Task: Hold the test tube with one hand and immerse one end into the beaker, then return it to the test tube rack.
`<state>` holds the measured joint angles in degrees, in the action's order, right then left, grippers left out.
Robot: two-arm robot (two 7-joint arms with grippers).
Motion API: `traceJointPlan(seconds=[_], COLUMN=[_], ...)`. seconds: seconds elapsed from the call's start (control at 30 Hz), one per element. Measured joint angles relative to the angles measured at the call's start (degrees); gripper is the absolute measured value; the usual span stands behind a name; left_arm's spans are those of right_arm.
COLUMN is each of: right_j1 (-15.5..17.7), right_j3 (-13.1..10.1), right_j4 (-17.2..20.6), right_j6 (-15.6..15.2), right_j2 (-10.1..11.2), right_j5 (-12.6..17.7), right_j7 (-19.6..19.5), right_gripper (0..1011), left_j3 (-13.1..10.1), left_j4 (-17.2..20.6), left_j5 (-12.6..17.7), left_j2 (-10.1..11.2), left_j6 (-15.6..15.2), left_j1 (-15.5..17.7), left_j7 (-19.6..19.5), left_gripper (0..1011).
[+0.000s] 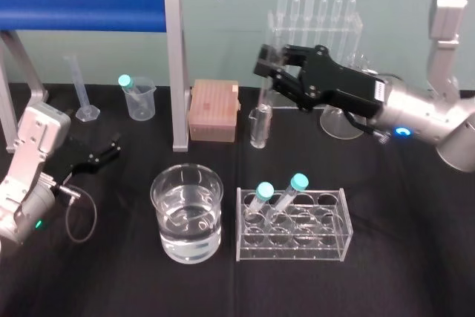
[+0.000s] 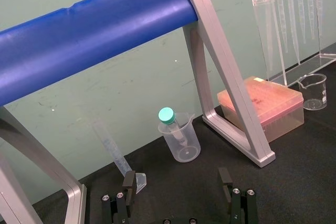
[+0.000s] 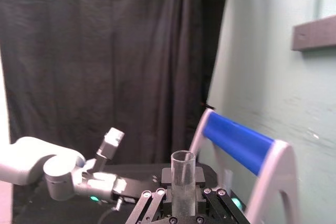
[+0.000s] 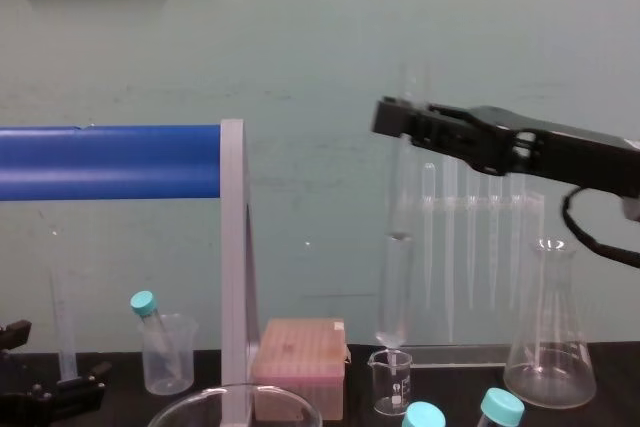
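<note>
The test tube (image 1: 263, 102) hangs upright from my right gripper (image 1: 267, 68), which is shut on its upper part. In the right wrist view its open lip (image 3: 182, 157) stands up between the fingers. In the chest view the test tube (image 4: 395, 277) ends just above a small narrow beaker (image 4: 388, 382). The beaker (image 1: 187, 213), wide and part full of water, stands at the front centre, to the left of the test tube rack (image 1: 293, 226). Two teal-capped tubes lean in that rack. At the far left, low over the table, my left gripper (image 1: 110, 148) rests open with nothing in it.
A blue bar on grey legs (image 1: 174, 64) spans the back left. Beside it sit a pink tip box (image 1: 214, 111), a plastic beaker with a teal-capped tube (image 1: 139, 98) and a graduated cylinder (image 1: 83, 90). A pipette stand (image 1: 315, 24) and conical flask (image 4: 548, 337) stand behind my right arm.
</note>
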<state>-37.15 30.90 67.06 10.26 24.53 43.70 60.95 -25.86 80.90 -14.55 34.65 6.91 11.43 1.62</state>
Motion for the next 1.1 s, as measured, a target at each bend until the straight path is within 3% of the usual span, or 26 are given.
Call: traceJointPlan(seconds=[0.7, 1.1], right_j1=[-4.7, -6.8], right_j3=[7.1, 11.6], right_j4=[0.1, -5.1], right_j6=[-1.1, -2.2], right_j2=[-4.8, -7.7], right_j5=[2.7, 3.1], right_j7=[7.0, 9.7], right_gripper=[249, 249], left_j3=[0.0, 0.0], left_j4=[0.0, 0.0], left_j5=[0.0, 0.0], left_j2=[0.0, 0.0], left_j6=[0.0, 0.0], left_j1=[0.0, 0.0], left_j7=[0.0, 0.0], left_gripper=[1000, 1000])
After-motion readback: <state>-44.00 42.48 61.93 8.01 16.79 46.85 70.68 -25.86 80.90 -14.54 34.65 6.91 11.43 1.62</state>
